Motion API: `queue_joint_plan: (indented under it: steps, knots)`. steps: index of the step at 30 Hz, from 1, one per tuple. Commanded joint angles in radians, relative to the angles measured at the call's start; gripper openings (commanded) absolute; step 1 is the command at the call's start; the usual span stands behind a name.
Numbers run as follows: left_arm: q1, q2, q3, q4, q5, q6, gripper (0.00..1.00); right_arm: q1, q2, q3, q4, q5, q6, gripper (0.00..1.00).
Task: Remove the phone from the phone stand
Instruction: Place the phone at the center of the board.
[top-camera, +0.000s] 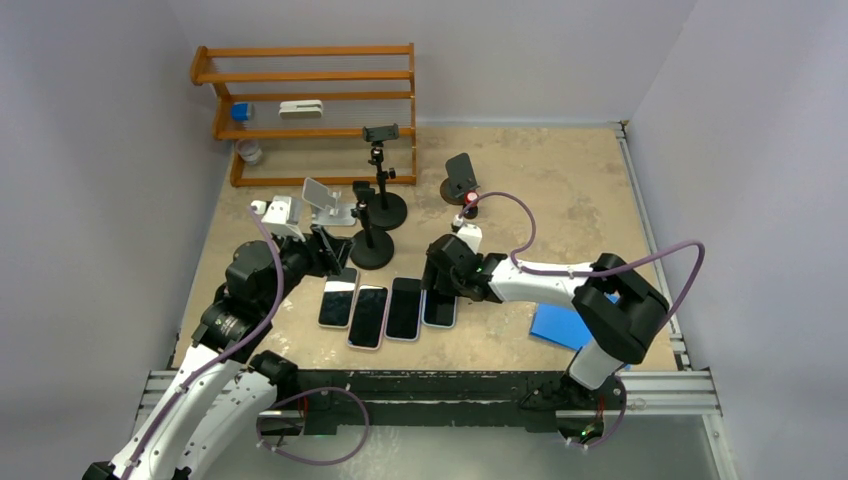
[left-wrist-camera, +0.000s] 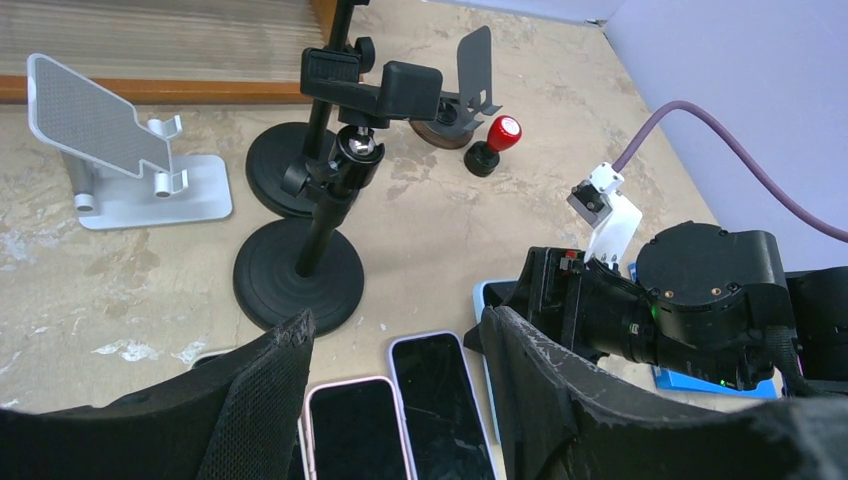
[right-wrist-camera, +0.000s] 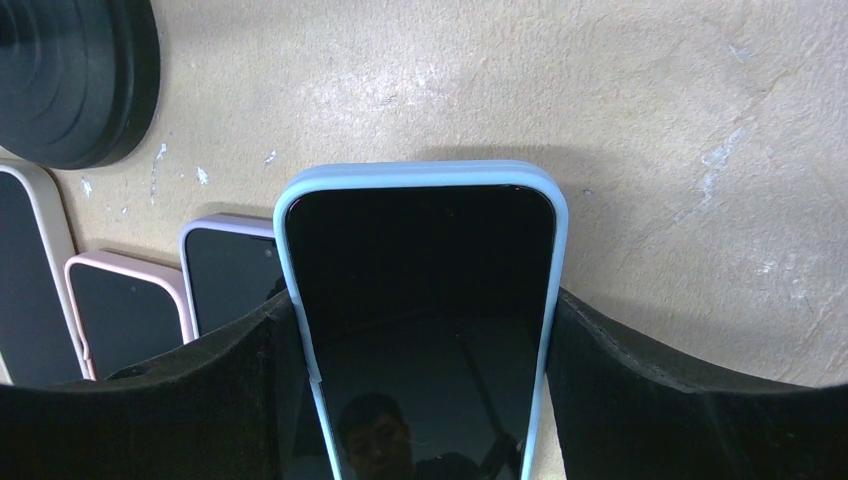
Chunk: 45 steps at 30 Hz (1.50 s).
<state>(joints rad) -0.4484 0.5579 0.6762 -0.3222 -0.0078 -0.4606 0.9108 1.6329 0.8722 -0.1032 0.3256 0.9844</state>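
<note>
Several phones lie face up in a row on the table. The rightmost one, the blue-cased phone (right-wrist-camera: 420, 300) (top-camera: 440, 310), sits between my right gripper's (right-wrist-camera: 420, 305) (top-camera: 441, 280) fingers, which press its two long edges. It lies low at the table, beside a lilac-cased phone (right-wrist-camera: 225, 270). My left gripper (left-wrist-camera: 400, 325) (top-camera: 325, 250) is open and empty, hovering over the left phones, near the black round-based stand (left-wrist-camera: 300, 275) (top-camera: 372, 248). A silver stand (left-wrist-camera: 130, 160) (top-camera: 325, 200) and a small dark stand (top-camera: 460, 178) hold no phone.
A second black stand (top-camera: 385, 210) with a clamp on top is behind the first. A red-capped item (left-wrist-camera: 497, 135) stands near the dark stand. A blue pad (top-camera: 560, 325) lies to the right. A wooden rack (top-camera: 310, 100) lines the back wall.
</note>
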Motion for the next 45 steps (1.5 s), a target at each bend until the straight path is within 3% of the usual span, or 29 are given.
queue_joint_plan:
  steps: [1,15,34,45]
  knots:
    - [-0.006,-0.005,0.017,0.045,0.025,-0.006,0.61,0.004,-0.006,-0.046,-0.094,0.026,0.048,0.68]
    - [-0.006,-0.008,0.017,0.045,0.031,-0.007,0.61,0.003,0.003,-0.038,-0.119,0.048,0.030,0.69]
    - [-0.006,-0.012,0.016,0.045,0.029,-0.006,0.61,0.003,0.053,-0.041,-0.066,0.008,0.038,0.85]
    - [-0.007,-0.012,0.016,0.044,0.028,-0.006,0.61,0.003,0.018,-0.033,-0.065,-0.018,0.048,0.89]
